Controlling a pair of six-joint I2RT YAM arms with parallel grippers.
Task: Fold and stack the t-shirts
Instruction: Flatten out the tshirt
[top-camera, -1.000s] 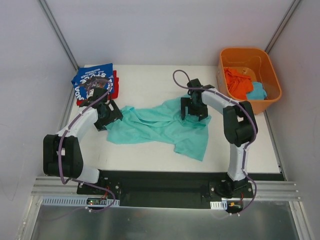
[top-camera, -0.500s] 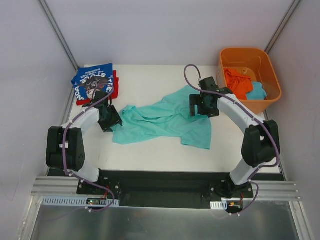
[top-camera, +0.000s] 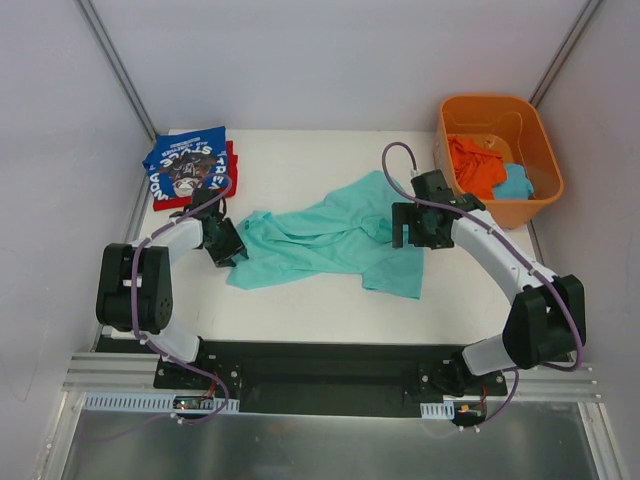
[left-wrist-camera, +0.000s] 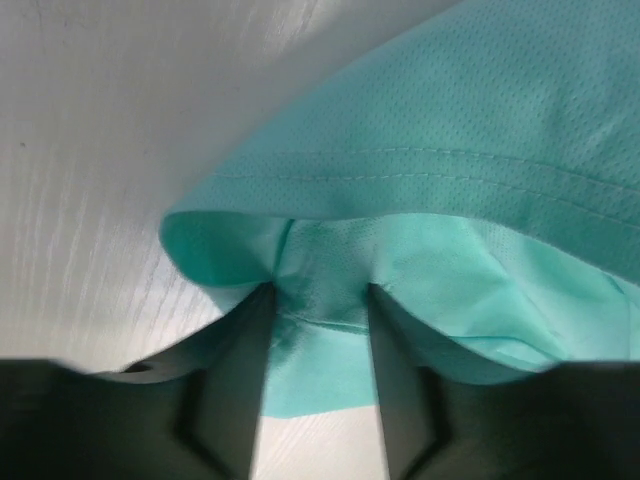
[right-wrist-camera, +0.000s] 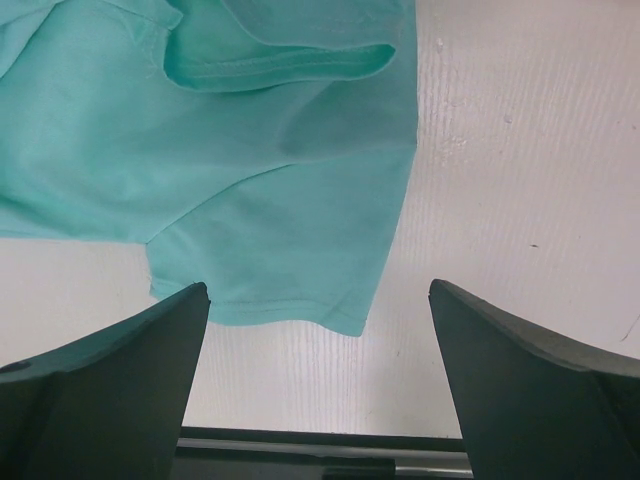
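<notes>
A mint-teal t-shirt lies crumpled across the middle of the table. My left gripper is at its left edge. In the left wrist view its jaws stand half closed on either side of a fold of the mint cloth, with a gap still showing between them. My right gripper hovers wide open over the shirt's right side. Its fingers frame the hem corner and hold nothing. A folded royal-blue t-shirt with white lettering lies on a red t-shirt at the back left.
An orange plastic tub stands at the back right with orange cloth and a bit of teal cloth inside. White walls enclose the table on three sides. The black arm rail runs along the near edge.
The left jaws have narrowed around the shirt's left edge. The right gripper has moved right and risen over the shirt's right side, still open. The shirt has shifted slightly rightward.
</notes>
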